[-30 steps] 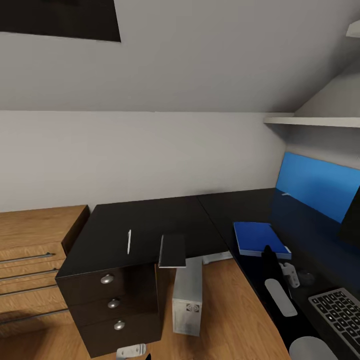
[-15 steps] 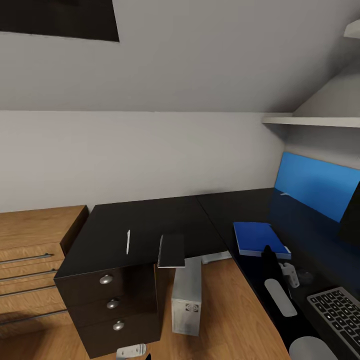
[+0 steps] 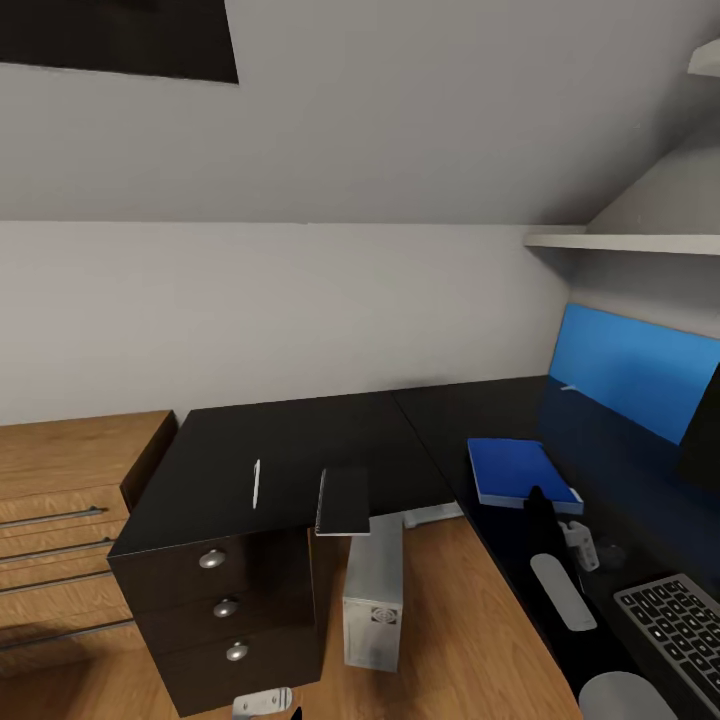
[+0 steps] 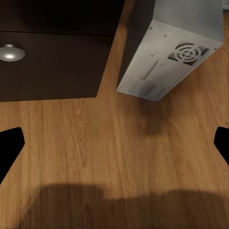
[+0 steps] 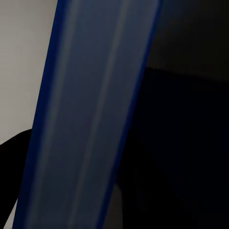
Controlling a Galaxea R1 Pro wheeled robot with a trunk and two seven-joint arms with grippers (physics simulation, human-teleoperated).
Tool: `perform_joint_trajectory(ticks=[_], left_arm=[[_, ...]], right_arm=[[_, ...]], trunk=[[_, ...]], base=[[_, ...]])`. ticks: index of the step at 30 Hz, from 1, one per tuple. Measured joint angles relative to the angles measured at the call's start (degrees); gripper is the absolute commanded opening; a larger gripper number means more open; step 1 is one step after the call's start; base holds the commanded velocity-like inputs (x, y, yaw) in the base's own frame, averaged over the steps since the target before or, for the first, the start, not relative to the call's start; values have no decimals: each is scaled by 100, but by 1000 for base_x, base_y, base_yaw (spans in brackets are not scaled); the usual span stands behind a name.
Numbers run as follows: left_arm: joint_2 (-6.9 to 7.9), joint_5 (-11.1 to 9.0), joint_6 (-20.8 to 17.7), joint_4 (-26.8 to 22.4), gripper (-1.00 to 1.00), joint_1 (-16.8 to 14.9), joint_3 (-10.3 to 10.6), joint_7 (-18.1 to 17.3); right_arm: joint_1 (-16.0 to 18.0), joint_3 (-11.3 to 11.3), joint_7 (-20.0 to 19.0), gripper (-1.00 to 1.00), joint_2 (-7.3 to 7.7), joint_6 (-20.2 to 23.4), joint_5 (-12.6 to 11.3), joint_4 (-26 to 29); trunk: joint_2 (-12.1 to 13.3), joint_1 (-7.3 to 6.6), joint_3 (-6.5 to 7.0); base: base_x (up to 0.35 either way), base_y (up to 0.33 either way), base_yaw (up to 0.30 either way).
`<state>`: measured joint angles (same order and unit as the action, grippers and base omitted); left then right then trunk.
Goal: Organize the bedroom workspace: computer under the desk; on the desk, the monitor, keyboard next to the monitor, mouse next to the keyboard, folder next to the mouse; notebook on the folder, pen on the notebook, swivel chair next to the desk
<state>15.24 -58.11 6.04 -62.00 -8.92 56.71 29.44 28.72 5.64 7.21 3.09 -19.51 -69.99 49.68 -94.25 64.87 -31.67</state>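
No writing can be read on anything here. On the glossy black table point(image 3: 300, 440) lie one blue folder point(image 3: 520, 473), one thin black notebook point(image 3: 344, 500) jutting over the edge, one white pen point(image 3: 257, 484) and one keyboard point(image 3: 672, 625). One grey-white computer point(image 3: 375, 590) stands on the floor beside three knobbed drawers point(image 3: 225, 607). The left gripper point(image 4: 114, 143) is spread apart above the floor; the right gripper point(image 3: 545, 515) is clamped on the folder.

Wood cabinet point(image 3: 60, 470), wall shelf point(image 3: 625, 242)
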Motion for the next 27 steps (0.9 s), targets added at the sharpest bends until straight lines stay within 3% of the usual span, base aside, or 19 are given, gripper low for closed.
perform_joint_trajectory(ticks=[8, 13, 21, 22, 27], left_arm=[[8, 0, 7, 0, 100, -1, -5, 6], [9, -5, 9, 0, 100, -2, 0, 6], [9, -8, 9, 0, 100, 0, 0, 7], [9, -8, 9, 0, 100, 2, 0, 7], [9, -3, 9, 0, 100, -1, 0, 2]], right_arm=[[0, 0, 7, -100, -21, -30, -4, -5], [0, -1, 15, -100, -22, -31, -2, -37], [0, 0, 27, -100, -18, -13, 0, -59], [0, 0, 29, 100, -19, -11, 1, -59], [0, 0, 38, 100, -14, -4, 16, -53]], trunk=[[0, 0, 0], [199, -109, 89], [201, -110, 90], [201, -110, 90], [201, -110, 90]], base=[[0, 0, 0], [0, 0, 0], [0, 0, 0], [0, 0, 0], [0, 0, 0]])
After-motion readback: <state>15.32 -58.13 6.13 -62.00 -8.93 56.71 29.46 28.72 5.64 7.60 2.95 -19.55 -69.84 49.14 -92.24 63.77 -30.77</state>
